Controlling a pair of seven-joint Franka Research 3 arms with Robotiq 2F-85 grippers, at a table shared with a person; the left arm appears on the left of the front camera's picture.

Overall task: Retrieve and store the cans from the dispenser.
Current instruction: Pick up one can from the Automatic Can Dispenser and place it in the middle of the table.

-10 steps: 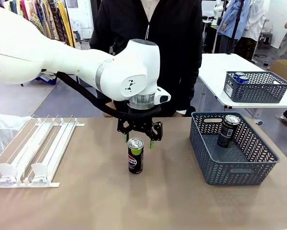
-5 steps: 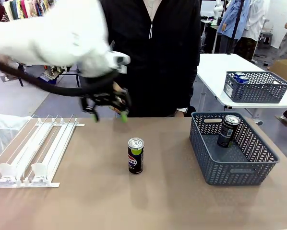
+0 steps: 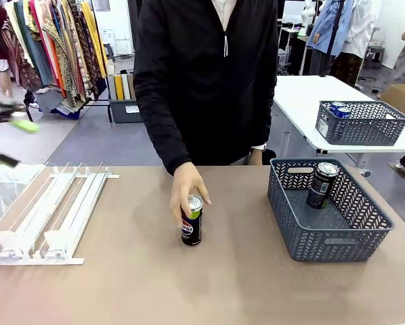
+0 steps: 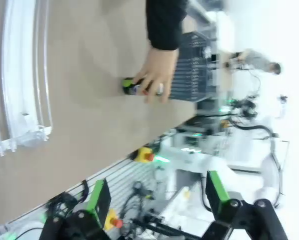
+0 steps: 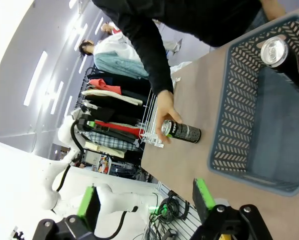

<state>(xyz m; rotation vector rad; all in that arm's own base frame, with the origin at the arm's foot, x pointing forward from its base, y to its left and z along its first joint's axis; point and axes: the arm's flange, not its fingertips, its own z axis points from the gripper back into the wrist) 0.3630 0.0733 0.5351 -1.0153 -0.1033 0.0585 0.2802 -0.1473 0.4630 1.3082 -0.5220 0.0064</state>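
Observation:
A dark can [image 3: 191, 222] with red marks stands mid-table, and the person's hand [image 3: 184, 186] is wrapped around its top. Another dark can [image 3: 321, 184] leans inside the grey basket [image 3: 324, 237] at the right. At the left lies the white dispenser [image 3: 47, 210], with no cans in its lanes. My left gripper [image 3: 9, 142] is blurred at the far left edge, open and holding nothing. In the left wrist view that gripper [image 4: 158, 195] is open, with the held can [image 4: 132, 87] far off. My right gripper [image 5: 144, 197] is open, well short of the can [image 5: 182, 131] and basket [image 5: 224, 125].
The person stands at the far edge behind the can. A second grey basket [image 3: 361, 122] with blue cans sits on a white table at the back right. Bare tabletop lies between the dispenser and the near basket.
My left arm has left the middle can and swung away to the far left. The person's hand has come down onto that can. The can has stayed in place.

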